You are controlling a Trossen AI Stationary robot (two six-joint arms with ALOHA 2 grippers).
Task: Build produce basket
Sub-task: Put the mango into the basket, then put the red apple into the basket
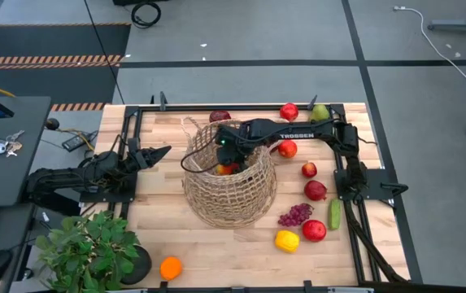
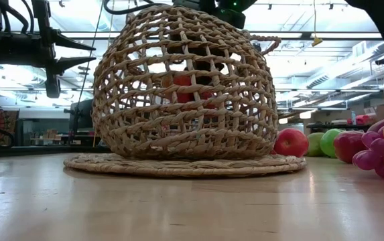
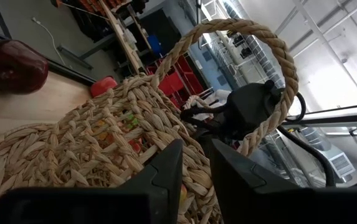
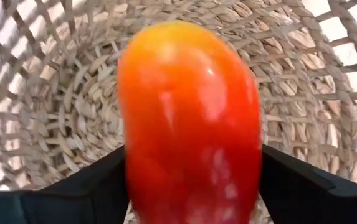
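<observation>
We read only one word: "TROSSEN", in white letters on the right arm (image 1: 298,135) reaching across toward the basket (image 1: 231,189).

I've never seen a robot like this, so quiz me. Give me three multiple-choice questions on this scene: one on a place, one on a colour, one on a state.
1. Where is the orange?
A. far right corner
B. beside the plant
C. table's middle

2. What colour is the fruit at the right gripper?
A. red-orange
B. purple
C. green

3. The left gripper is:
A. wide open
B. slightly open, empty
C. gripping fruit

Answers:
1. B, it lies next to the pot.
2. A, it fills the right wrist view.
3. B, its fingers sit slightly apart with nothing between them.
</observation>
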